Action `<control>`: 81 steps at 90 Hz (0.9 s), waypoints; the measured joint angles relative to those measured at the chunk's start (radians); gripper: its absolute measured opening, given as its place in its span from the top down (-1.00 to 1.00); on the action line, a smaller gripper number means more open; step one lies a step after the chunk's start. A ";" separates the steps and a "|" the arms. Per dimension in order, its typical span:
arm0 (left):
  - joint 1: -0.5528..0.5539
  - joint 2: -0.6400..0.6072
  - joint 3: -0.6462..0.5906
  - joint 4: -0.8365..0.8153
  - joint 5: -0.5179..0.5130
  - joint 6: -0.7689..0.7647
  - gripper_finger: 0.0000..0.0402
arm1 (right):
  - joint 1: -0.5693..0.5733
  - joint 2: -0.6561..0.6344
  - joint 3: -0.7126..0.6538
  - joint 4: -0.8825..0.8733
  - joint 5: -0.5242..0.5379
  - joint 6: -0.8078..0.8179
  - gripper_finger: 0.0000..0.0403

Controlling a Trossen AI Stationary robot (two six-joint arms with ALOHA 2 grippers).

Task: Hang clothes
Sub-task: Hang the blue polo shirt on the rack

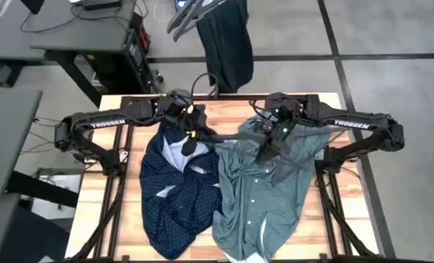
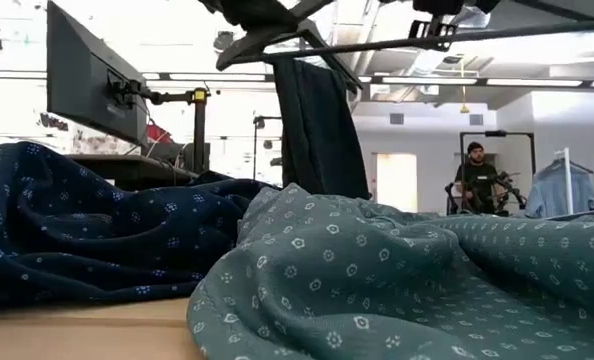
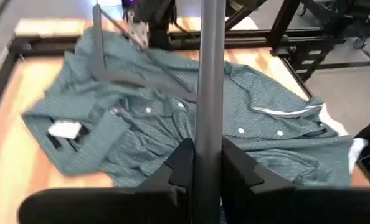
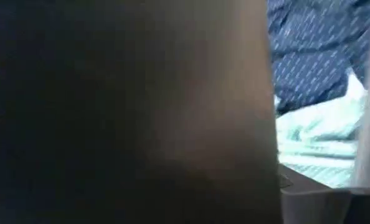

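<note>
Two garments: lie spread on the wooden table point(image 1: 319, 234), and a third hangs beyond its far edge.
Room: grey floor tiles around the table; grey desks at the far left; in the low view a monitor on an arm point(image 2: 92, 85) stands behind the table, and a person point(image 2: 474, 180) stands far off at the back of the room.
Teal-green shirt point(image 1: 264, 193): the larger spread, buttons up, on the right half of the table, its near hem at the near edge; its left edge touches the navy shirt.
Navy dotted shirt point(image 1: 174, 193): on the left half of the table, crumpled, collar toward the far edge, pale lining showing.
Dark jeans point(image 1: 228, 40): hanging beyond the far edge of the table, above the floor; in the low view they drop straight down behind both shirts.
Black hanger point(image 1: 250, 136): held off the cloth above the teal shirt's collar, spanning between the two tools.
Left tool point(image 1: 190, 134): over the navy shirt's collar; the left wrist view shows its fingers point(image 3: 182, 163) clamped either side of a hanger bar.
Right tool point(image 1: 269, 146): over the teal shirt's upper part, at the hanger; I cannot tell whether it is open or closed, since its wrist view is mostly blocked by something dark.
</note>
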 joint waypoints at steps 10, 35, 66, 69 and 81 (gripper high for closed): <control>0.005 -0.031 0.001 -0.099 -0.009 -0.017 0.88 | -0.091 -0.016 0.041 -0.046 -0.002 -0.021 0.30; 0.009 -0.084 0.000 -0.181 -0.054 -0.049 0.88 | -0.306 -0.172 0.171 -0.098 0.201 -0.278 0.30; 0.058 -0.132 0.000 -0.139 -0.069 -0.127 0.88 | -0.308 -0.246 0.159 -0.300 0.265 -0.420 0.31; 0.062 -0.139 0.000 -0.126 -0.068 -0.131 0.88 | -0.303 -0.245 0.159 -0.307 0.265 -0.430 0.33; 0.069 -0.165 0.000 -0.096 -0.068 -0.142 0.88 | -0.286 -0.243 0.159 -0.267 0.266 -0.447 0.39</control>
